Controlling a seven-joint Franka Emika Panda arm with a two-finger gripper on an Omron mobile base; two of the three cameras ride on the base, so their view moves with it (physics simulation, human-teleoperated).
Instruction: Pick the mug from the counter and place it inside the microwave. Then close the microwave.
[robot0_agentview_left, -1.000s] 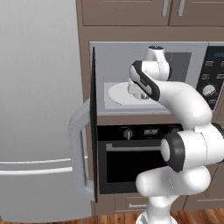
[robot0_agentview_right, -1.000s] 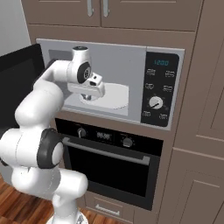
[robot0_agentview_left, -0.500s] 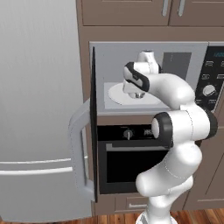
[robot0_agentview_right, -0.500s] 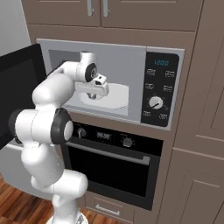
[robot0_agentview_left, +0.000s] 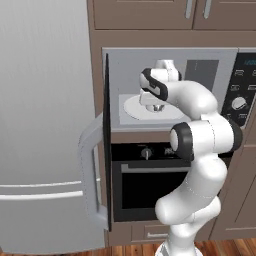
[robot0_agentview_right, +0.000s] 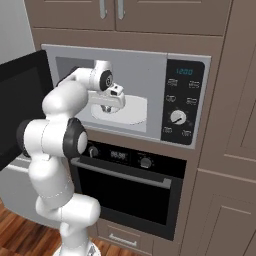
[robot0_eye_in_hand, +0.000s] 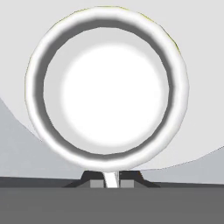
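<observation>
Hand view: mug (robot0_eye_in_hand: 107, 87) seen straight down its mouth, handle pinched between closed jaws at gripper (robot0_eye_in_hand: 112, 178).

Looks into round white rim and pale floor of mug, with white turntable (robot0_eye_in_hand: 205, 87) behind it and grey cavity floor at lower corners. Left base view adds arm reaching into open microwave (robot0_agentview_left: 170, 90), gripper (robot0_agentview_left: 157, 106) low over turntable (robot0_agentview_left: 132, 107), door (robot0_agentview_left: 106, 145) swung out edge-on with big silver handle (robot0_agentview_left: 89, 175), oven (robot0_agentview_left: 145, 180) below, grey fridge (robot0_agentview_left: 45, 125) to left; mug itself partly hidden there behind hand. Right base view adds black control panel (robot0_agentview_right: 182, 102) with dial, dark glass of door (robot0_agentview_right: 22, 110) at left, gripper (robot0_agentview_right: 106, 108) just above turntable (robot0_agentview_right: 132, 112), wood cabinets (robot0_agentview_right: 220, 150) at right; cannot tell there whether mug touches turntable.
</observation>
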